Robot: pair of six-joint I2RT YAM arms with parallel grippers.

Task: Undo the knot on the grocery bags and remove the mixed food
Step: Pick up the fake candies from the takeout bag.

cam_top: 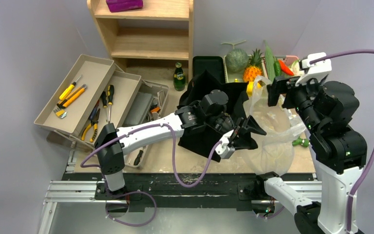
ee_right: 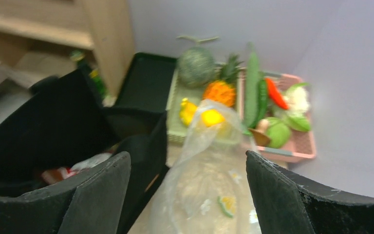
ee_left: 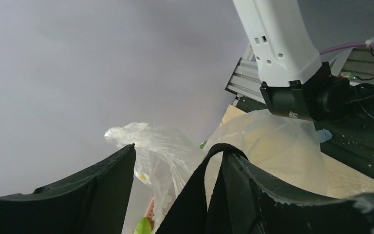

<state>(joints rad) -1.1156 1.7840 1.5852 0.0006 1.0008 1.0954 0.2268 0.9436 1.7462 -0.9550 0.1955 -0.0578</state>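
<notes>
The black cloth grocery bag (cam_top: 205, 113) slumps at mid-table, and a red and white packet (ee_right: 68, 171) shows in its mouth. Right of it stands the clear plastic grocery bag (cam_top: 272, 134), its top pulled up. My left gripper (cam_top: 253, 127) (ee_left: 180, 148) is open at that bag's left side. Crinkled plastic (ee_left: 160, 151) stands beyond its fingertips, and a black strap (ee_left: 214, 163) lies against one finger. My right gripper (cam_top: 275, 90) (ee_right: 187, 153) hovers open above the plastic bag (ee_right: 209, 180), gripping nothing. Melon (cam_top: 236, 59), pineapple (cam_top: 253, 72), cucumber (cam_top: 269, 61) and red pepper (cam_top: 286, 67) lie in baskets behind.
A green bottle (cam_top: 178, 77) and a flat black tray (cam_top: 208, 66) stand behind the black bag. Beige trays of yellow-handled tools (cam_top: 85, 92) fill the left side. A wooden shelf (cam_top: 146, 29) rises at the back. A small green pepper (cam_top: 299, 142) lies by the right arm.
</notes>
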